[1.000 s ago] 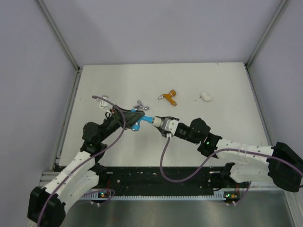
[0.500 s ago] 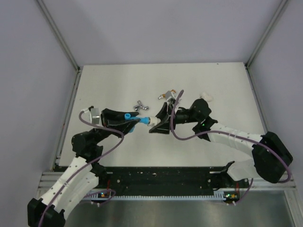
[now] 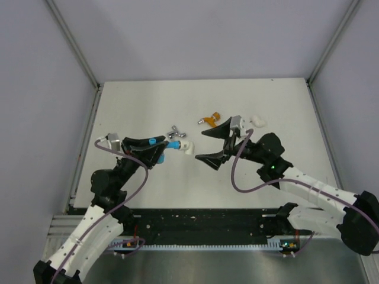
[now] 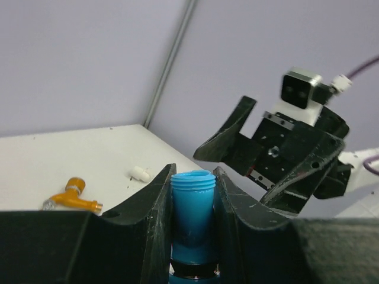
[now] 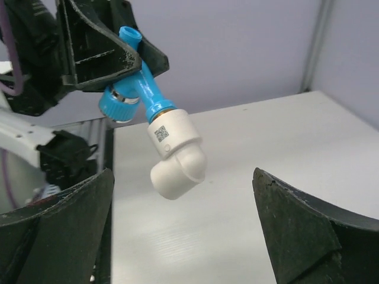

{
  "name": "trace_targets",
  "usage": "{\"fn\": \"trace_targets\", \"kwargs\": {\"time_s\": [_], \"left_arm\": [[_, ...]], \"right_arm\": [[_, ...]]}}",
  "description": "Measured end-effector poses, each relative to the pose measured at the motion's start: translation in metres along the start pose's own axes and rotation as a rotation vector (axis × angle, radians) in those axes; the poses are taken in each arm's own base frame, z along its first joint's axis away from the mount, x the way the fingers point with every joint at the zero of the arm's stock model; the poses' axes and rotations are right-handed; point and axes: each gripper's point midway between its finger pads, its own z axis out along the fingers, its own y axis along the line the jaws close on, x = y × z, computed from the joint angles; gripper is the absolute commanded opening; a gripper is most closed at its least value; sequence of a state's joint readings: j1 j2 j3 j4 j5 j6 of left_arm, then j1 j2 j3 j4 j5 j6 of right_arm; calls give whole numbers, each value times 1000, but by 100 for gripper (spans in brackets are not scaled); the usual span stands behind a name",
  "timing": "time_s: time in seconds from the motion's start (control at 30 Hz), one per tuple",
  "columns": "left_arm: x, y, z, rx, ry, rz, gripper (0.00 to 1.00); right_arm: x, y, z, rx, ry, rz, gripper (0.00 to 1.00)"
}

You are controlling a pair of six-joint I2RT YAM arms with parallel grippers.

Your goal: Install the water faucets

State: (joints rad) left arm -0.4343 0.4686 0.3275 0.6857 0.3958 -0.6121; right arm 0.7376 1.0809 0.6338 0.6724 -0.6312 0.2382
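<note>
The left gripper (image 3: 153,151) is clamped on the blue faucet (image 5: 148,94) and holds it in the air above the tabletop (image 3: 148,100). A white elbow (image 5: 176,155) sits on the faucet's lower end. The right gripper (image 3: 213,143) faces that elbow with its fingers spread wide and nothing between them.

The step in hand looks like threading the faucet into the elbow, with the right side free to take hold for a turn. To do it well:
- The left fingers should hold firm so the faucet cannot spin.
- The right fingers should close on the elbow's round body, square to the thread's line.
- The turn should run about that line and not pull sideways, since a skewed pull could cross the thread or lever the faucet out of the grip.

The orange faucet (image 3: 209,120), the silver faucet (image 3: 174,131) and a spare elbow (image 3: 258,121) lie on the tabletop beyond, not yet fitted.

Some things cannot be made out:
- A thin brass-coloured ring shows at the joint in the right wrist view, but how far the thread is seated is not clear.
- The left wrist view shows only the faucet's open blue end between the fingers. The elbow and the joint are out of sight below.
- The faucet's handle is mostly covered by the left fingers.
- The silver faucet is too small from above to tell which way it lies.
</note>
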Motion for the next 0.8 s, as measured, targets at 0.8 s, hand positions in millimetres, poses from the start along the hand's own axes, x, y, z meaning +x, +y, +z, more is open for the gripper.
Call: {"fn": "trace_targets", "kwargs": {"time_s": [0.8], "left_arm": [[44, 45, 6, -315, 164, -438, 0]], "right_arm": [[50, -15, 6, 176, 50, -746, 76]]}}
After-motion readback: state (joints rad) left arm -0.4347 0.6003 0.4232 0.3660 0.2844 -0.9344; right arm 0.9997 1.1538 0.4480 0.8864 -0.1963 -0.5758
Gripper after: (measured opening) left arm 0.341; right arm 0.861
